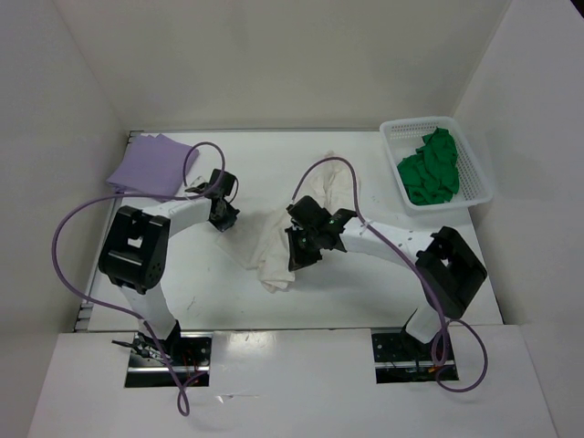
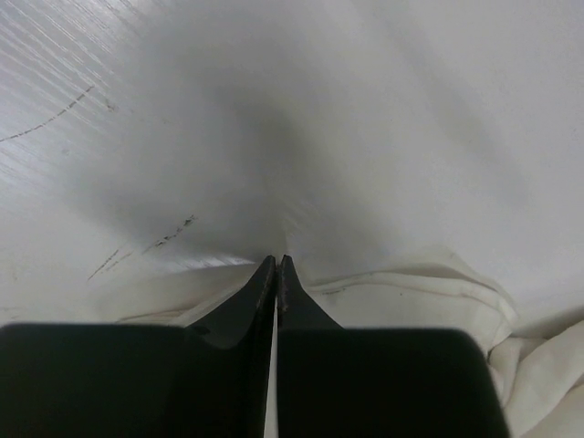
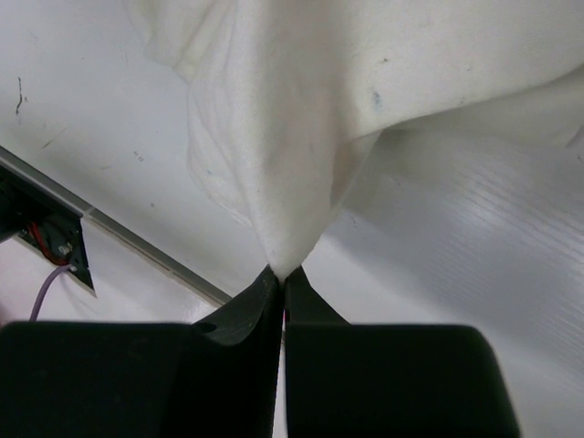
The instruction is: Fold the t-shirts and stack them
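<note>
One of three looks done: the lavender shirt (image 1: 151,164) lies folded upper left, the cream shirt (image 1: 272,260) is crumpled mid-frame, pinched by the right gripper (image 3: 281,272), the left gripper (image 2: 276,265) closed at its hem (catch unclear), and the green shirt (image 1: 431,169) sits bunched in the basket (image 1: 415,123), upper right.

Cream shirt (image 1: 269,265) partly hidden under right arm (image 1: 383,239); left-wrist tabletop (image 2: 274,109) blurred.

White plastic mesh basket (image 1: 474,164) at far right corner of white table (image 1: 274,164), dark scuff marks (image 2: 146,245) on tabletop, metal edge strip (image 3: 137,239), plain white walls (image 1: 274,55) around.
</note>
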{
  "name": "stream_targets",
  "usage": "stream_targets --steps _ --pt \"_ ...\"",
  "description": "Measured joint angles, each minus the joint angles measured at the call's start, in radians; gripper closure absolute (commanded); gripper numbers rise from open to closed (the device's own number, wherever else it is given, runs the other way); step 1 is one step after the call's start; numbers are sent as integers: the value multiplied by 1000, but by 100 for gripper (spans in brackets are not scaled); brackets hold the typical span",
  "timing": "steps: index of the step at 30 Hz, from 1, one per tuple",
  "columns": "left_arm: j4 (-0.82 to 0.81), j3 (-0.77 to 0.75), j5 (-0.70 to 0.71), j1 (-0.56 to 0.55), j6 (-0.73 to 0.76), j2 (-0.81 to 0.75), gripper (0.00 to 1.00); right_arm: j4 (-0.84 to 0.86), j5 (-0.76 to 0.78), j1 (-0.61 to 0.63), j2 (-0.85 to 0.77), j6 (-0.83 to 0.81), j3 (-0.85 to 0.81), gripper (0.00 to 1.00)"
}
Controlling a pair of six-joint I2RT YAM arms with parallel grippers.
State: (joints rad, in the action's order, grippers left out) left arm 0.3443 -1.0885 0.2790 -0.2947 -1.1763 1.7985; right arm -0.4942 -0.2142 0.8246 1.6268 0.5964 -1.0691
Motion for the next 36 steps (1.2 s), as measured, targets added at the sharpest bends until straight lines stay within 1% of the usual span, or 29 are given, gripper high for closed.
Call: stream_targets --steps 2,5,7,10,14,17,19,22,25,28,30,32,34,36 --pt "4 3 -15 5 7 -13 100 -8 17 -6 -9 -2 0 99" --pt "30 19 -39 14 47 -100 100 -35 22 -41 -56 -11 -8 99" --pt "40 19 -51 19 76 -193 100 -62 10 -101 -102 -14 -34 99" --pt "67 2 -64 35 132 -362 100 -108 -7 -231 -161 -15 -145 99" --pt "108 -101 -82 109 214 -542 100 -151 -29 -390 -201 -15 -393 99" --pt "144 -221 -87 192 280 -607 100 -182 -35 -481 -211 -11 -615 99" --pt "174 -328 -66 216 319 -616 100 -217 -31 -524 -209 -7 -771 99" --pt "189 -515 -45 213 390 -604 100 -285 -11 -582 -183 -3 -1057 100" --pt "191 -738 -11 212 446 -562 100 -299 17 -614 -151 11 -1336 100" --pt "170 -901 32 212 507 -533 100 -293 11 -639 -158 40 -1485 100" --pt "146 -929 61 212 546 -534 99 -285 -8 -645 -170 59 -1509 100" --pt "134 -892 83 212 571 -551 98 -275 -49 -645 -187 77 -1498 100" --pt "120 -829 82 212 584 -564 97 -238 -88 -645 -220 87 -1399 100" --pt "117 -749 68 212 597 -560 96 -213 -115 -648 -247 91 -1257 100"
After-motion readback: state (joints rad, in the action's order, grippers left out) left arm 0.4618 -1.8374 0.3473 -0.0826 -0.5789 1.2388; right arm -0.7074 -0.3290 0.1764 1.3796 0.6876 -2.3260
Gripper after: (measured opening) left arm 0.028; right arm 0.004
